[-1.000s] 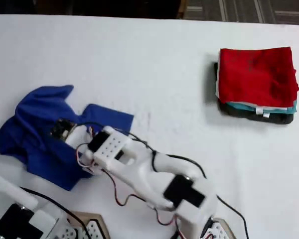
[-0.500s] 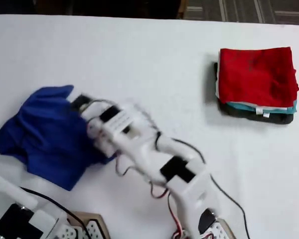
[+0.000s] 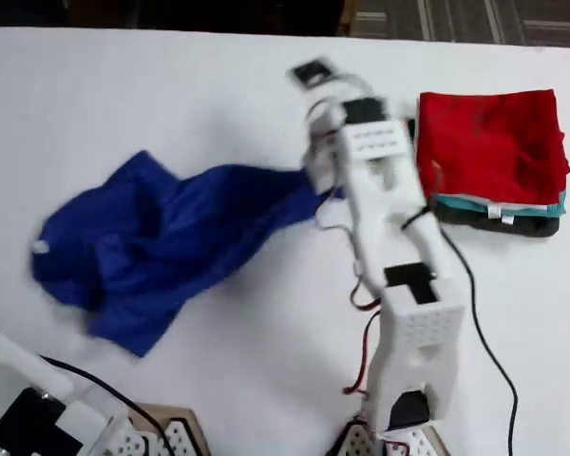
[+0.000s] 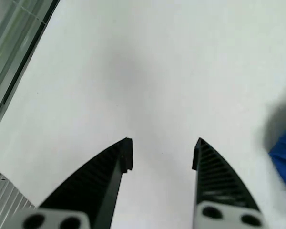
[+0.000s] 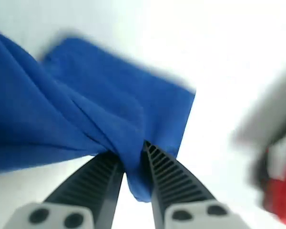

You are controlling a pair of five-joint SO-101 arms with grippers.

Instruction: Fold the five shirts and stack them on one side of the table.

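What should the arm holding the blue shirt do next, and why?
Probably lower the pinched edge onto bare table short of the stack and let go. The right gripper is shut on the blue shirt, which lies stretched and bunched rather than flat, so it likely needs spreading before any fold. The stack sits close beside the gripper.

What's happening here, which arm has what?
The right gripper is shut on a bunched edge of the blue shirt, beside the stack of folded shirts, red one on top. The blue shirt lies stretched and rumpled across the table, not yet folded. The left gripper is open over bare table, holding nothing.
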